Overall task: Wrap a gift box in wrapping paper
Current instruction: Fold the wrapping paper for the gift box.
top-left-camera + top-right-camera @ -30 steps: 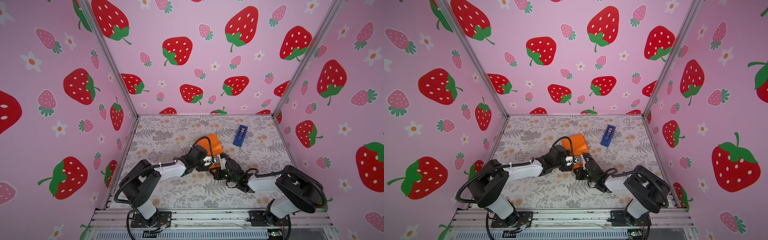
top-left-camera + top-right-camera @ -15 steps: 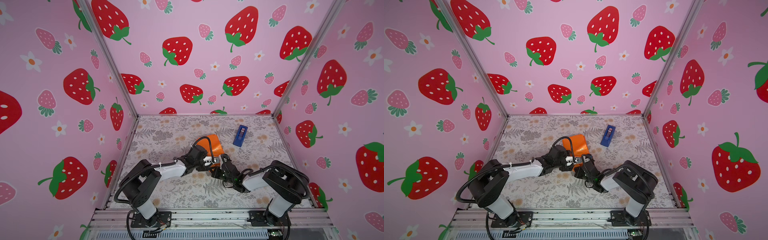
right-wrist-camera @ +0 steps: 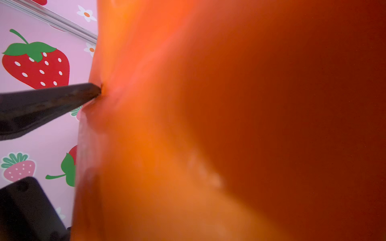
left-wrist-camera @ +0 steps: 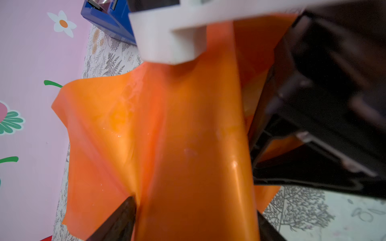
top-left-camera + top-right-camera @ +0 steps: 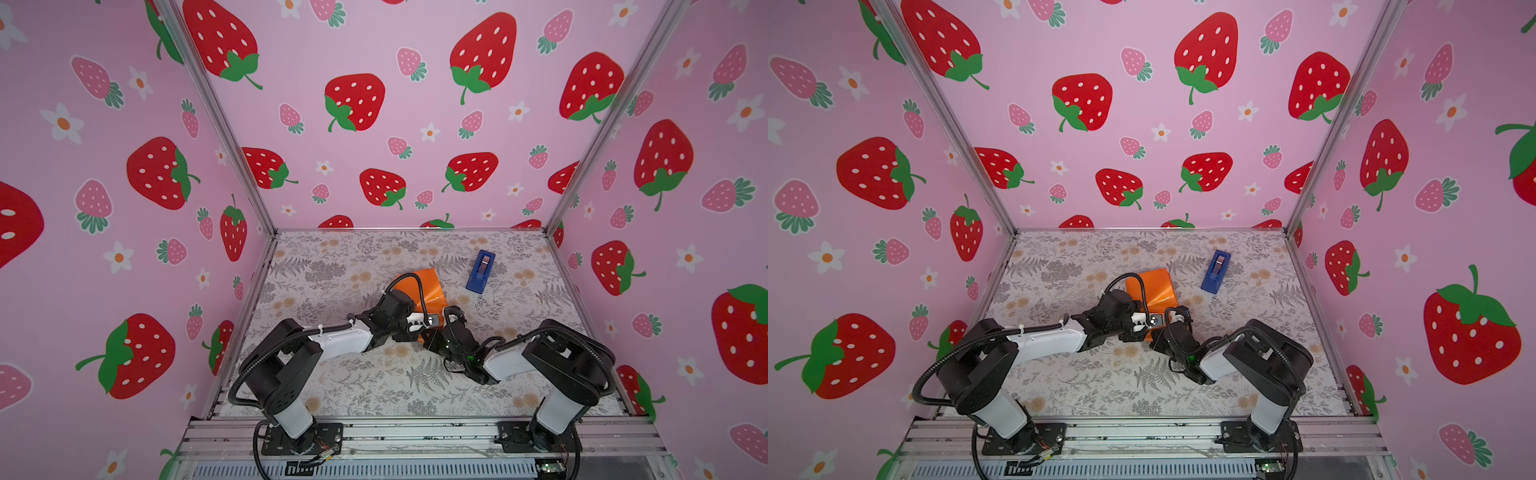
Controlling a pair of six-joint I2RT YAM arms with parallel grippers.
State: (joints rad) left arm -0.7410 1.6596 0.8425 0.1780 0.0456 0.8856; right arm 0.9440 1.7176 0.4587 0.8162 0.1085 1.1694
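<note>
Floral tabletop (image 5: 374,386) is spread beneath both arms. Nearest, the left claw (image 4: 196,215) is clamped wide around the wrapping paper (image 5: 428,286), and the right claw (image 3: 98,91) is pinched shut on it. The gift box cannot be made out. Farther right, a blue tape dispenser (image 5: 481,271) is laid.

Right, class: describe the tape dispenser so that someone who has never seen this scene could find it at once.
Start at the grey floral table, then look towards its far right corner. There, beyond the orange paper and apart from it, lies the dispenser. It is the only blue thing on the table, narrow and oblong.
</note>
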